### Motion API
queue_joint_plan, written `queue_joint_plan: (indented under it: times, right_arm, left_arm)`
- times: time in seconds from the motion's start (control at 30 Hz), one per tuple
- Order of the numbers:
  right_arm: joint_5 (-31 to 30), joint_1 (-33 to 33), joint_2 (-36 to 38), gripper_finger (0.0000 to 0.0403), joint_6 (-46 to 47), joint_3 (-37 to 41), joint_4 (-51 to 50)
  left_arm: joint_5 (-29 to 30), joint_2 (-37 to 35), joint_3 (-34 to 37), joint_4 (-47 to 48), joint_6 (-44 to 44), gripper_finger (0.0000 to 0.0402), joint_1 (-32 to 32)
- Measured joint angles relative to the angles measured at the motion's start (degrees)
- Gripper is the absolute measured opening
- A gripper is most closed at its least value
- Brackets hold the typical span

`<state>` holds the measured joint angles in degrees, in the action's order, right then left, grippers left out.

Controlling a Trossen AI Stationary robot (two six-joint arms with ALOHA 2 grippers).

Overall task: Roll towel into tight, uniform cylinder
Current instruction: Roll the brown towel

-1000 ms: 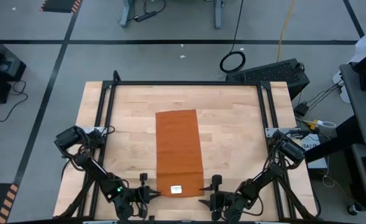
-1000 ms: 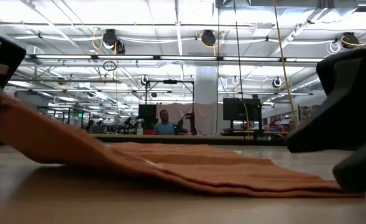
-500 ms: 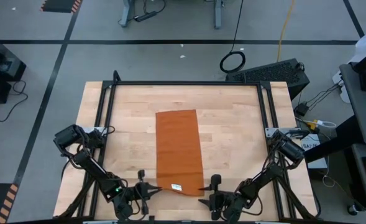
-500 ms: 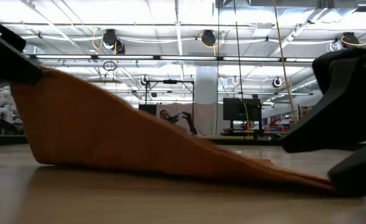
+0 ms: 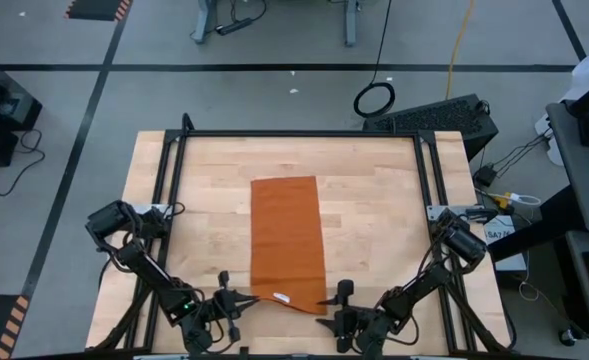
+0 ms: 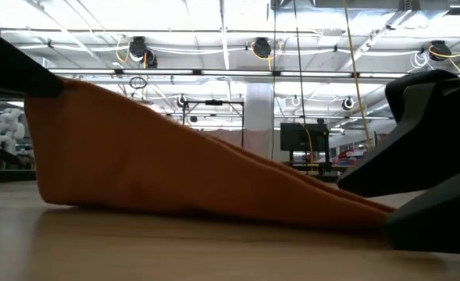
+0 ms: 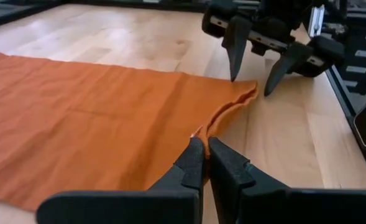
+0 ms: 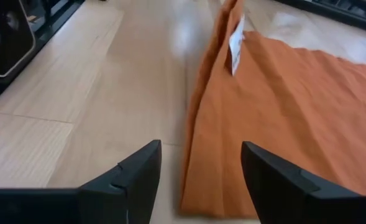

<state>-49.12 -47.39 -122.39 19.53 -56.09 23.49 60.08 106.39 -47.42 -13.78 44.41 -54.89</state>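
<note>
Rust-orange towel (image 5: 288,235) drapes limp from my left claw (image 7: 201,144), pinching its near corner; my right claw (image 8: 198,163), spread, should take the other corner.

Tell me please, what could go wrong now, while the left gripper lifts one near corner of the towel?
1. The left gripper is shut on only one near corner of the towel; the right gripper stands open at the other corner, not holding it, so the first fold may likely start crooked.
2. The pinch takes only a thin edge, so the cloth may slip out.
3. The white tag hangs loose and could get rolled in.
</note>
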Motion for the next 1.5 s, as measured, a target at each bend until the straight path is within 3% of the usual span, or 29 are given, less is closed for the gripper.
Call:
queue_joint_plan:
  times: [0.53,0.93,1.07,1.23,1.5]
  right_arm:
    - [0.51,0.75,-0.02,0.0171,3.78,0.11,-2.29]
    - [-0.07,1.1,-0.19,0.0054,3.35,0.28,0.33]
    - [0.08,1.15,0.0,0.0009,3.19,0.28,1.0]
    - [0.71,0.84,2.71,0.0009,5.53,0.48,0.14]
    - [13.59,1.43,8.57,0.0003,12.18,0.37,0.48]
  left_arm:
    - [6.39,-2.1,0.0,-0.26,0.26,0.0017,-0.66]
    - [6.04,-2.1,0.0,-0.22,0.28,0.0017,-0.66]
    - [3.92,-2.1,0.0,0.92,0.26,0.0017,-0.68]
    - [-3.57,-2.1,0.02,3.45,0.37,0.0017,-0.82]
    - [-8.37,-2.1,0.02,3.42,5.53,0.0017,-3.1]
